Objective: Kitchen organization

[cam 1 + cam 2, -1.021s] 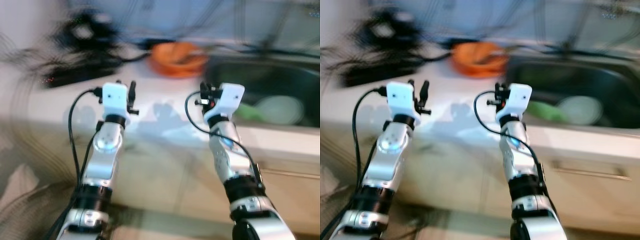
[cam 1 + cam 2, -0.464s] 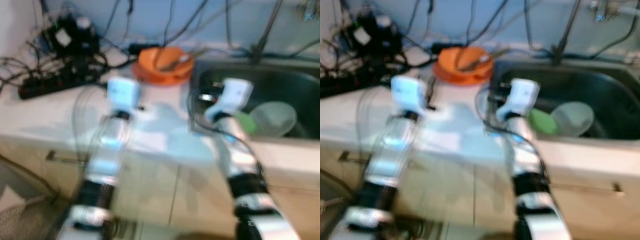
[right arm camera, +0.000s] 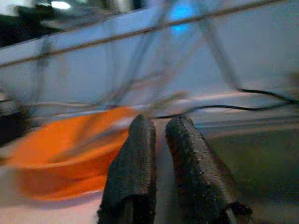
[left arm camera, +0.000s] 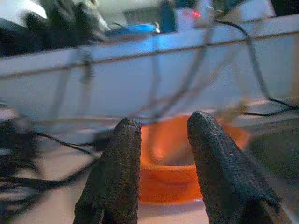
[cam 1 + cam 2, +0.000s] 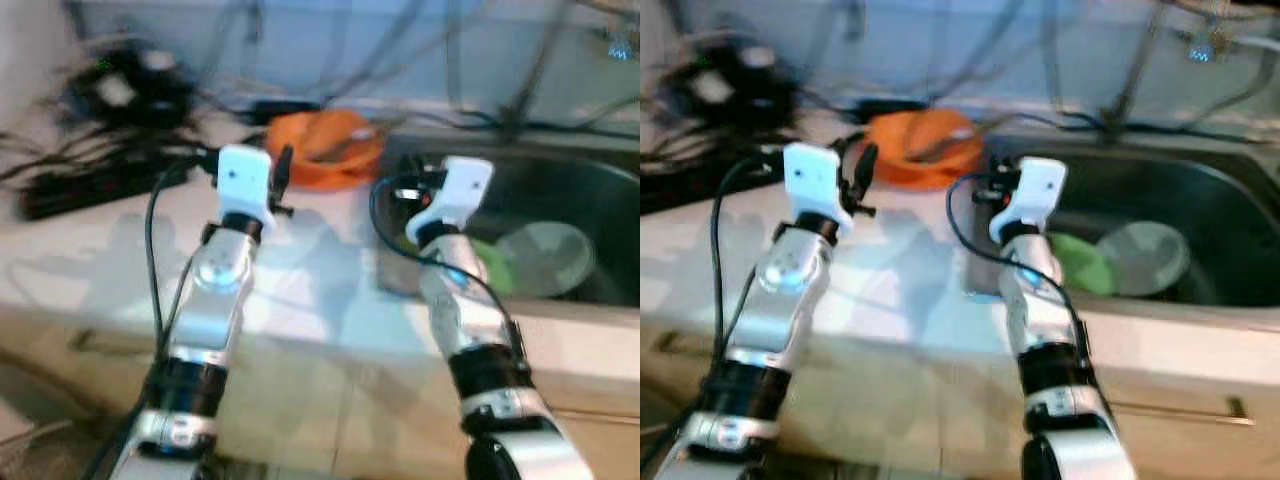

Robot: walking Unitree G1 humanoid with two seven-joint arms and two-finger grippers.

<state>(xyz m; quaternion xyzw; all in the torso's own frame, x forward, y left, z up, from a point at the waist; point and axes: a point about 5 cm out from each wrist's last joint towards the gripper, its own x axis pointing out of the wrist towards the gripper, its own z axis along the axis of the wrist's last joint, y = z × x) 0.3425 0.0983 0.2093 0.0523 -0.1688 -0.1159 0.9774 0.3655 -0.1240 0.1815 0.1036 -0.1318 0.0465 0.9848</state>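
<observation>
Head views, blurred: both arms raised over the white counter [image 5: 90, 250]; orange bowl [image 5: 325, 147] at counter's back edge beside the sink [image 5: 1200, 215], which holds a pale green bowl [image 5: 545, 257] and a green item [image 5: 1077, 262]. Cables and power strip [image 5: 85, 185] at back left corner. Left wrist view: left gripper [image 4: 161, 154] empty, narrow gap, aimed at orange bowl. Right wrist view: right gripper [image 3: 160, 140] empty, fingers nearly touching, bowl beyond.

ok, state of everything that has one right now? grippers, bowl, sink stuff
left gripper: open, empty, raised over the counter, pointing at the orange bowl.
right gripper: nearly shut, empty, at the sink's edge.
orange bowl: upright on the counter, something lying in it.
sink: holds a pale bowl and a green item.
</observation>
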